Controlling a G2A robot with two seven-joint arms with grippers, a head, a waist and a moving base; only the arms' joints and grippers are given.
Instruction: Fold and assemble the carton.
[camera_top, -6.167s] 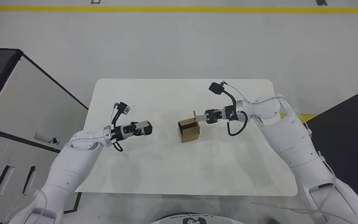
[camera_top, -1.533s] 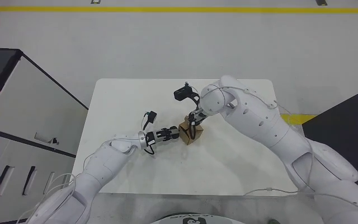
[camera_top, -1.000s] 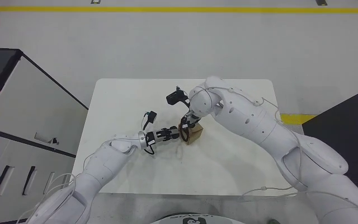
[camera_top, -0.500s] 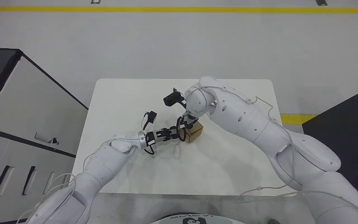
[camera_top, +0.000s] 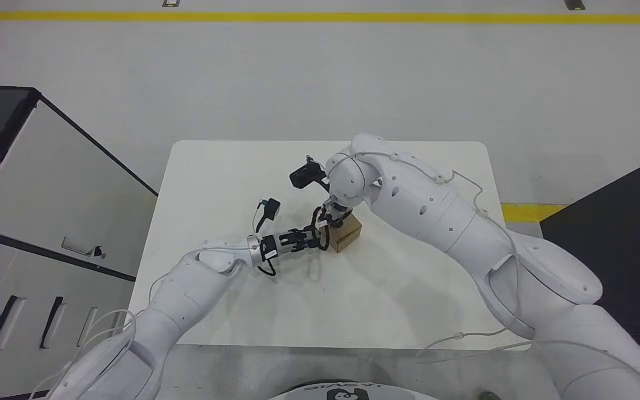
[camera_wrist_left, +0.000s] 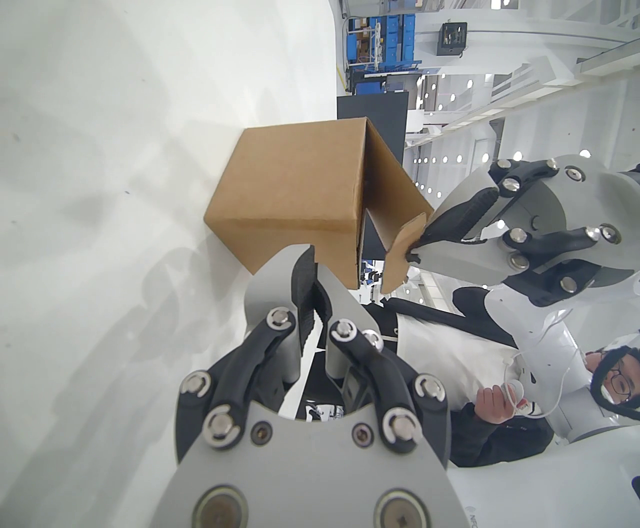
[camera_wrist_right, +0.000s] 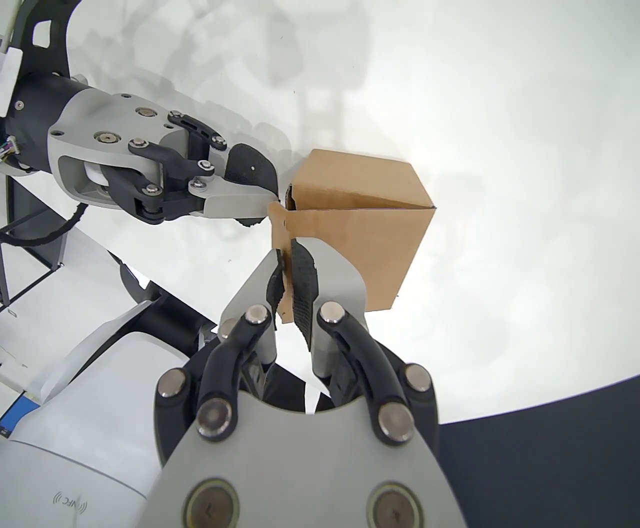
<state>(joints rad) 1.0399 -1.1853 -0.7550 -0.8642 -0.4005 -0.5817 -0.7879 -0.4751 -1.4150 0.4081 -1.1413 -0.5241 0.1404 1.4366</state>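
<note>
Plain white table (camera_top: 420, 300), with the small brown cardboard carton (camera_top: 346, 238) sitting about mid-table, well clear of every edge and with lots of room around it. From the top both grippers just crowd its one side. The right wrist view shows the right gripper (camera_wrist_right: 287, 262) pinching a loose flap (camera_wrist_right: 280, 227), and the left gripper (camera_wrist_left: 312, 267) is closed nearly tight on nothing, ribbed pads touching the carton's corner.
</note>
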